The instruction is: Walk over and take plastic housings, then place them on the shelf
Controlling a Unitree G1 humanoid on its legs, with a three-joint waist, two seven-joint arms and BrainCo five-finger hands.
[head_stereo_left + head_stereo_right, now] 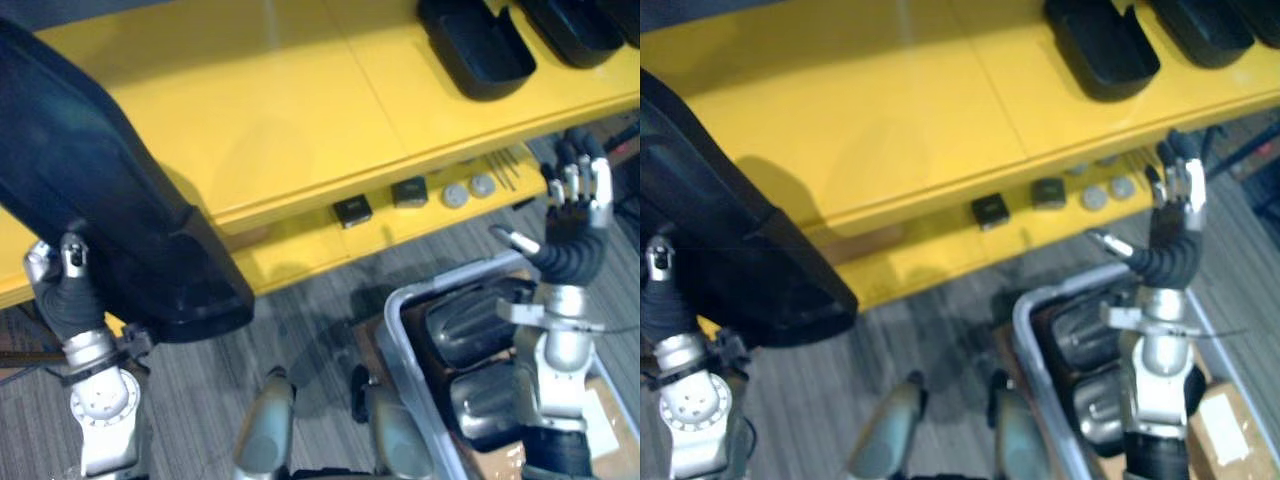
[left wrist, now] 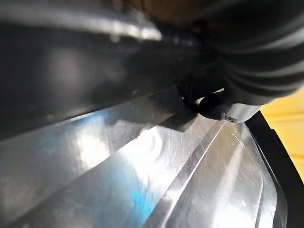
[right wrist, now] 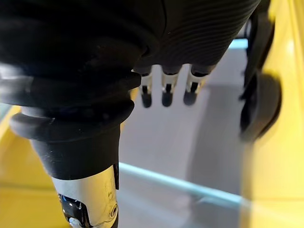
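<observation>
Tilting across the 9 o'clock side of the head views, a large dark plastic housing (image 1: 110,200) overlaps the front edge of the yellow shelf (image 1: 280,120). Its lower end hangs out past that edge, above the floor (image 1: 300,320). The left robot hand (image 1: 66,292) comes up beneath this housing at about 8 o'clock. Its ribbed cover meets the underside, and its fingers reach behind the part, nearly closed and gripping it. In the left wrist view the housing's glossy inner face runs right up to the cover.

The right robot hand (image 1: 575,205) stands raised at 3 o'clock, just off the shelf's front edge. Its fingers point upward and are loosely straight, the thumb sticks out toward 9 o'clock, and it holds nothing.

Below that hand, at 5 o'clock, a grey bin (image 1: 400,340) sits on the floor. Two shiny dark housings lie inside it, one (image 1: 465,325) nearer the shelf and the other (image 1: 485,400) nearer the robot.

On the shelf top at 1 o'clock rest three more black housings, one (image 1: 478,45) beside the other (image 1: 575,25), lying apart from each other.

On the lower shelf level, under the top board's edge, there are two small black blocks (image 1: 352,210) and two silver discs (image 1: 455,195) in a row.
</observation>
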